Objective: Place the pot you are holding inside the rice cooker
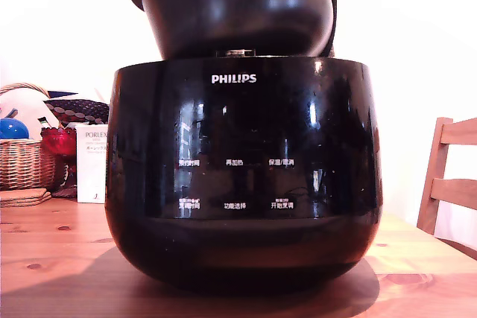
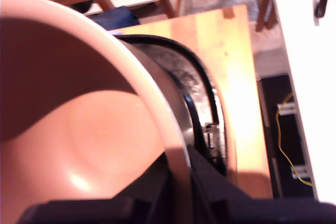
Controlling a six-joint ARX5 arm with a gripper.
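In the exterior view the dark grey pot (image 1: 238,5) hangs tilted just above the open top of the glossy black rice cooker (image 1: 242,176), its rounded bottom close to the cooker's rim. The cooker stands on the wooden table with its PHILIPS logo facing the camera. In the wrist view the pot (image 2: 79,129) shows a copper-toned inside, and my gripper (image 2: 181,179) is shut on its flared rim, one black finger (image 2: 220,195) outside the wall. The cooker's black rim (image 2: 197,77) curves just beyond the pot. The gripper itself is hidden in the exterior view.
At the exterior view's left stand a wicker basket (image 1: 22,161) holding a blue ball and, beside the basket, a red object (image 1: 58,143) and a white box (image 1: 92,161). A wooden chair (image 1: 451,176) is at the right. The wooden table (image 1: 59,258) carries everything.
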